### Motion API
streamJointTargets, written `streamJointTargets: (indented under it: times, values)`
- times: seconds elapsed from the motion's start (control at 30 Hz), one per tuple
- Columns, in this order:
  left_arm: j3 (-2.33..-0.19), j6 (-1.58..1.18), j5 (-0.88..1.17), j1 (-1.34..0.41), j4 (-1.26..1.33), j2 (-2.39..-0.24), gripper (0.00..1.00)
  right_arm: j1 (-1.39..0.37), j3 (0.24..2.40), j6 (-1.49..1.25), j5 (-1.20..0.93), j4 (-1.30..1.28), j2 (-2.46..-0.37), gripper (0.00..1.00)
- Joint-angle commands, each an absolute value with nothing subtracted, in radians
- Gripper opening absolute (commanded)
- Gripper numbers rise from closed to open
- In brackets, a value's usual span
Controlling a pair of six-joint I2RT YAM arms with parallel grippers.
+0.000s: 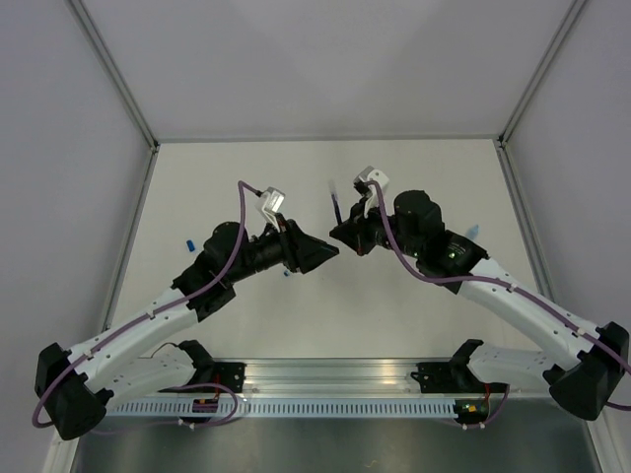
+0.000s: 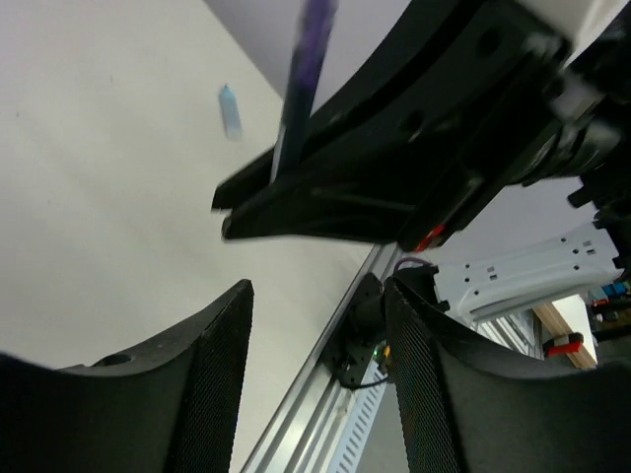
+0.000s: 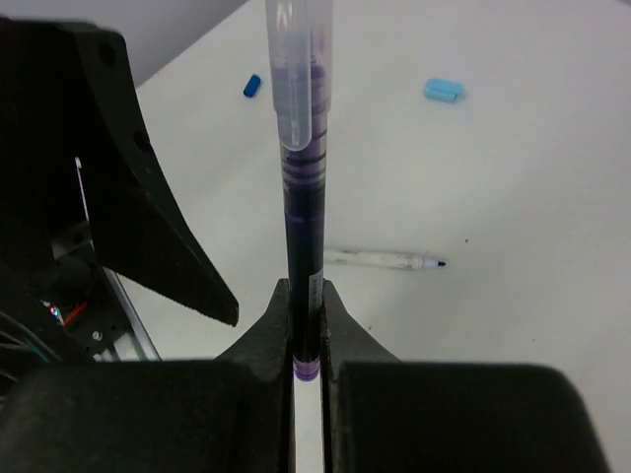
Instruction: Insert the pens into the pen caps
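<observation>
Capping looks done: the purple pen [image 3: 301, 227] is pinched by the right gripper [image 3: 307, 317], left gripper [image 2: 317, 325] spread empty; it should be set down next.

The black left gripper [image 1: 325, 254] and black right gripper [image 1: 345, 236] nearly meet over the middle of the white desk [image 1: 414, 168]. A thin dark purple pen [image 1: 336, 208] rises from the right gripper. A small dark blue plastic cap [image 1: 187, 242] lies near the desk's left edge, and a small light blue plastic cap [image 1: 471, 231] lies towards its right edge.
</observation>
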State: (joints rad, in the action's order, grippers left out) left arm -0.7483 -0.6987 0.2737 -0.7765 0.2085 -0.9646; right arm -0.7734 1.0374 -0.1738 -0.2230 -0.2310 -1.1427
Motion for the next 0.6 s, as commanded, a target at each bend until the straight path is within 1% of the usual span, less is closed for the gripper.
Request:
streamJointTargets:
  times: [0.0,0.03,0.1,0.13,0.2,0.27,0.33,0.4,0.47,0.57]
  values:
    - [-0.801,-0.687,0.292,-0.785,0.006,-0.931,0.62,-0.761,1.013,-0.216,-0.178,-0.080,-1.101,0.00]
    - [-0.810,-0.683,0.287,-0.785,-0.032,-0.930,0.68,-0.761,0.991,-0.238,-0.166,-0.080,-1.097,0.00]
    - [-0.836,-0.680,0.267,-0.785,-0.069,-0.933,0.76,-0.759,0.974,-0.256,-0.146,-0.100,-1.089,0.00]
    - [-0.844,-0.675,0.241,-0.785,-0.086,-0.934,0.82,-0.759,0.962,-0.282,-0.108,-0.112,-1.091,0.00]
    - [-0.851,-0.660,0.209,-0.785,-0.126,-0.931,0.85,-0.755,0.950,-0.313,-0.065,-0.150,-1.103,0.00]
    - [-0.841,-0.638,0.164,-0.785,-0.143,-0.931,0.91,-0.744,0.927,-0.366,-0.008,-0.172,-1.130,0.00]
    - [-0.830,-0.620,0.096,-0.785,-0.158,-0.937,1.00,-0.721,0.917,-0.408,0.041,-0.219,-1.163,0.00]
    - [-0.799,-0.608,0.013,-0.785,-0.169,-0.949,1.00,-0.704,0.910,-0.442,0.063,-0.251,-1.216,0.00]
    - [-0.750,-0.629,-0.086,-0.785,-0.179,-0.946,1.00,-0.696,0.914,-0.449,0.074,-0.265,-1.288,0.04]
    - [-0.689,-0.577,-0.132,-0.785,-0.108,-0.930,1.00,-0.683,0.977,-0.446,0.126,-0.359,-1.401,0.04]
